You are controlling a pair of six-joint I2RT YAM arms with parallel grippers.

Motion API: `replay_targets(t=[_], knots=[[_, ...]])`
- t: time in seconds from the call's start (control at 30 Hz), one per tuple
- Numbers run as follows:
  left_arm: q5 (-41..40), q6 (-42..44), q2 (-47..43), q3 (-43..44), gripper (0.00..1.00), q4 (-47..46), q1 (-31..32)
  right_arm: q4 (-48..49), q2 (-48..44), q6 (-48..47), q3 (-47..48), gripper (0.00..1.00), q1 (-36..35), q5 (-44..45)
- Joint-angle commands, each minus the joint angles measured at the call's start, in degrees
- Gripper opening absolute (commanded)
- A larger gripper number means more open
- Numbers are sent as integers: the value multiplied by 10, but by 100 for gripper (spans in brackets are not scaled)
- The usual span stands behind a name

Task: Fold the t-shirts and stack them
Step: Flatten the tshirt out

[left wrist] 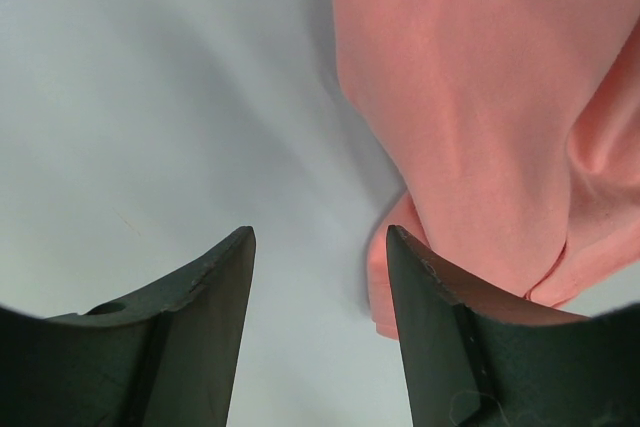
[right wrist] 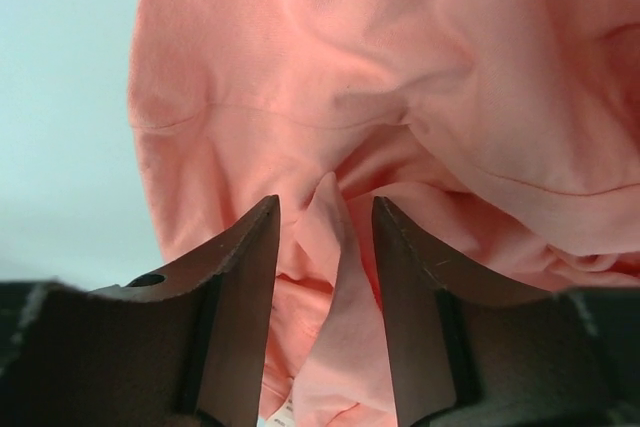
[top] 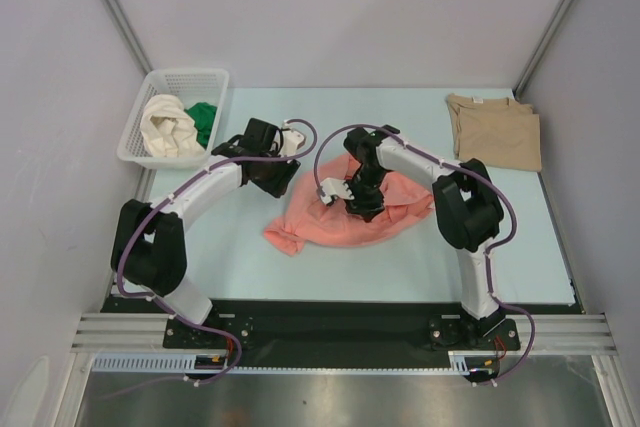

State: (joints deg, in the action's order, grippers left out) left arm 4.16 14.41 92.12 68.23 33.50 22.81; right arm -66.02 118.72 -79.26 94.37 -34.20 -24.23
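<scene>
While the crumpled salmon-pink cloth t-shirt (top: 330, 222) lay on the pale surface (top: 230, 267), the right gripper (right wrist: 325, 212) straddled a raised fold, spread. The left gripper (left wrist: 320, 242), also spread, hovered beside its edge; each should likely pinch a single layer.

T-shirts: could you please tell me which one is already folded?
The tan t-shirt at the far right corner lies flat and folded; the salmon-pink t-shirt is crumpled, the cream t-shirt and green t-shirt sit bunched in the basket.
</scene>
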Motion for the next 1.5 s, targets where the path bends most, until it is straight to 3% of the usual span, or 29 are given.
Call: replay_targets(t=[0.0,0.47,0.57,1.0,1.23,1.47], knots=[[-7,-9,-19,3,61,-13,-5,-17,6,-14,24,47,-7,1],[-15,-8,-11,8,61,-14,-5,-10,19,6,22,18,-12,13],[-17,-6,-11,10,61,-12,-5,-1,15,22,27,0,-10,16],[-2,34,-12,108,60,12,-5,127,-153,237,194,0,108,20],[51,59,23,179,58,47,-3,302,-211,383,237,0,194,78],[118,83,81,232,54,107,25,315,-203,401,226,0,209,109]])
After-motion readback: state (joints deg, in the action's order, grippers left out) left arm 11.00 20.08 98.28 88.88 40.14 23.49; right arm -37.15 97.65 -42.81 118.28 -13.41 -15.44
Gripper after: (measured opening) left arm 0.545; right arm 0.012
